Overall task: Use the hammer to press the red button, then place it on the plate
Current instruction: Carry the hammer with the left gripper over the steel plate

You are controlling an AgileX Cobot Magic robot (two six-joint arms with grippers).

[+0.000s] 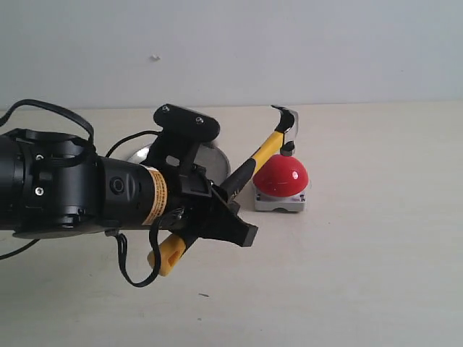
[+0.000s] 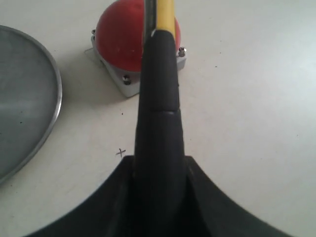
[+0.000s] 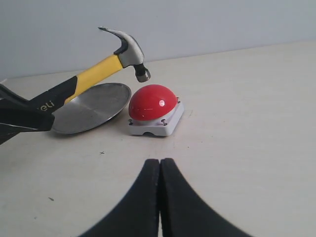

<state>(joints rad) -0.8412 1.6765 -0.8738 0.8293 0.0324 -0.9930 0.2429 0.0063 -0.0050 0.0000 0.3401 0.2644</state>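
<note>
My left gripper (image 1: 228, 210) is shut on the hammer (image 1: 264, 153), holding its black grip with the yellow loop end sticking out below the arm. The dark head (image 3: 129, 49) hangs just above the red button (image 1: 281, 176), a small gap showing between its face and the dome (image 3: 152, 102). In the left wrist view the handle (image 2: 159, 98) runs straight out over the button (image 2: 121, 37). The silver plate (image 3: 91, 107) lies beside the button, mostly hidden behind my left arm in the exterior view (image 1: 215, 160). My right gripper (image 3: 160, 163) is shut and empty, high over the table, short of the button.
A pale wall (image 1: 289, 43) rises behind the light wooden table (image 1: 376, 260). A small pen cross (image 2: 120, 152) marks the tabletop near the plate's rim (image 2: 55, 94). My left arm's black body and cables (image 1: 58, 181) fill the left side of the exterior view.
</note>
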